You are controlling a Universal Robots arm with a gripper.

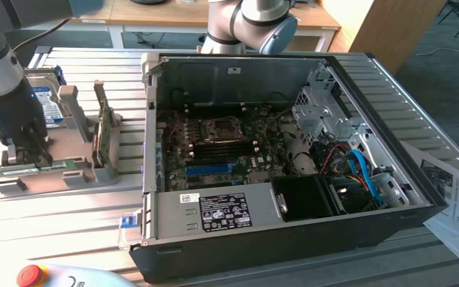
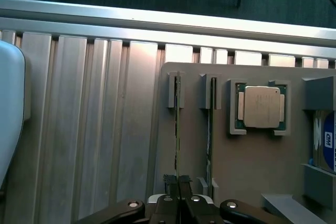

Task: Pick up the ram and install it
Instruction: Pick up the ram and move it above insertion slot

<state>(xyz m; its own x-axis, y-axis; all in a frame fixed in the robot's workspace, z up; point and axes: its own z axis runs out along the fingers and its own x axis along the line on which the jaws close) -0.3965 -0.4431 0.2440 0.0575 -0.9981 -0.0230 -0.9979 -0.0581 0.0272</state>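
Wrist view: my gripper [image 2: 179,183] has its fingers pinched on the ram [image 2: 178,129]. The ram stands on edge in the grey holder [image 2: 247,166], in the slot nearest its rim, beside another card [image 2: 211,124] and a processor [image 2: 261,107].

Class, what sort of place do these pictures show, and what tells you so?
Probably a robotics lab bench for computer assembly: an opened computer case, a grey fixture holding the ram and a processor, and the gripper, jaws shut on that ram.
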